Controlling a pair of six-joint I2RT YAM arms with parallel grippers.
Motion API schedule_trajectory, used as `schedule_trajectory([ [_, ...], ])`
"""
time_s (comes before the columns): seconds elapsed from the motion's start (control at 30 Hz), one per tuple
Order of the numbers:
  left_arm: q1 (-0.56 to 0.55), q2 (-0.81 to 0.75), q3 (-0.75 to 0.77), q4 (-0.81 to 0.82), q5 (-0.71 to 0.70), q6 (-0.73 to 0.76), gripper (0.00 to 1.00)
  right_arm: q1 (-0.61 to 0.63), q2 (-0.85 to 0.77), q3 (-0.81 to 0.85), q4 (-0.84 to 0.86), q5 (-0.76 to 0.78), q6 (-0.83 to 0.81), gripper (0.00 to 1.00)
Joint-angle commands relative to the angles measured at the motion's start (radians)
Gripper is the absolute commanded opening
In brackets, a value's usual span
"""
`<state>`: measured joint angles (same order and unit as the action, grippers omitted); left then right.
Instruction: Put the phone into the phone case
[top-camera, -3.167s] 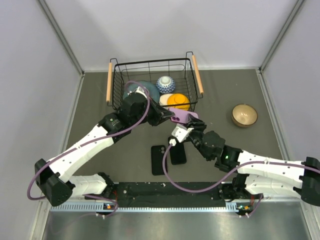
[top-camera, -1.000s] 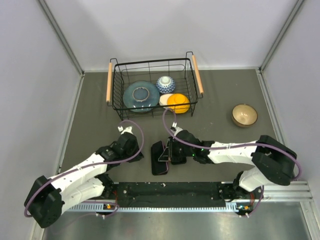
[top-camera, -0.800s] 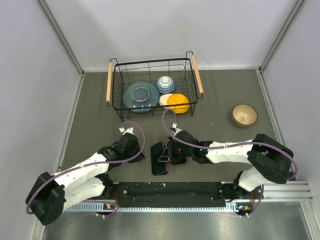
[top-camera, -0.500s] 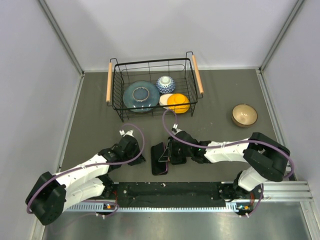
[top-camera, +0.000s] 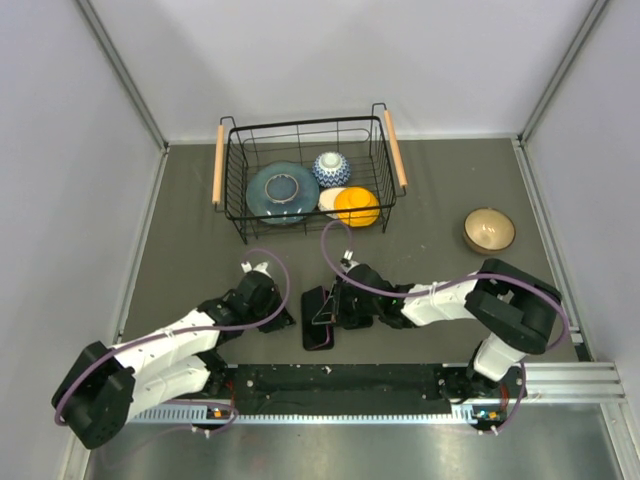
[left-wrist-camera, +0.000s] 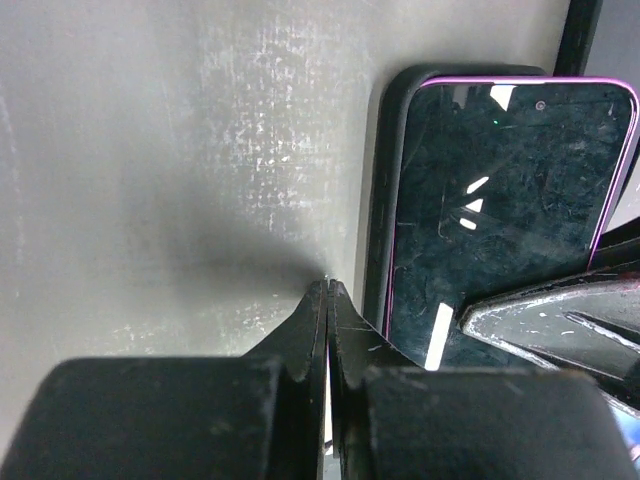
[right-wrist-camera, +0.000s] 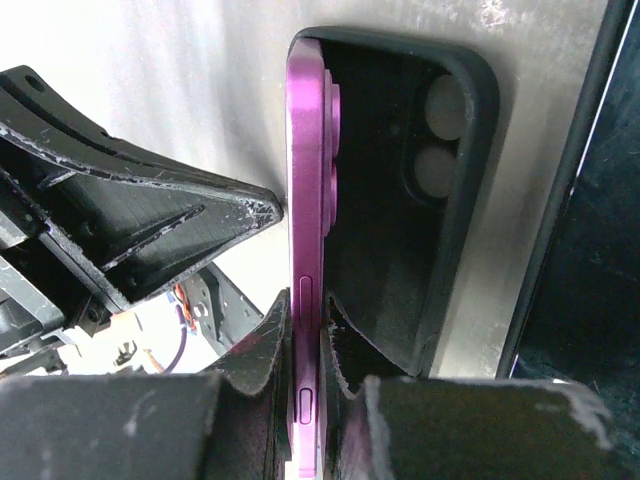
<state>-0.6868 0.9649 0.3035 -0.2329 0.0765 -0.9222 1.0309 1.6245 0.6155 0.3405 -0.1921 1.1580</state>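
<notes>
The matte black phone case (top-camera: 314, 322) lies near the table's front edge. It also shows in the right wrist view (right-wrist-camera: 470, 200), camera opening at its far end. My right gripper (right-wrist-camera: 308, 310) is shut on a purple phone (right-wrist-camera: 305, 200), held on edge with its long side in the case's left wall. In the left wrist view the purple phone's glossy face (left-wrist-camera: 500, 210) leans over the case (left-wrist-camera: 383, 200). My left gripper (left-wrist-camera: 328, 285) is shut and empty, its tips on the table just left of the case. The black phone (right-wrist-camera: 590, 300) lies right of the case, mostly hidden under the right gripper (top-camera: 337, 305).
A wire basket (top-camera: 228, 190) at the back holds a blue plate (top-camera: 282, 192), a patterned bowl (top-camera: 332, 168) and an orange bowl (top-camera: 357, 205). A tan bowl (top-camera: 489, 230) sits at the right. The left gripper (top-camera: 288, 318) lies low beside the case.
Both arms came down from the basket to the case, the right one carrying the purple phone. In the last second the left gripper edged right, closer to the case.
</notes>
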Motion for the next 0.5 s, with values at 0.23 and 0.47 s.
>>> schedule_trajectory([
  [0.23,0.003,0.017,-0.05,0.109,0.081,-0.044,0.0,-0.008,0.064,-0.068,0.283,-0.006,0.129,0.04],
  [0.47,0.001,-0.003,-0.06,0.113,0.094,-0.052,0.0,-0.008,0.101,-0.137,0.446,0.016,0.213,0.04],
])
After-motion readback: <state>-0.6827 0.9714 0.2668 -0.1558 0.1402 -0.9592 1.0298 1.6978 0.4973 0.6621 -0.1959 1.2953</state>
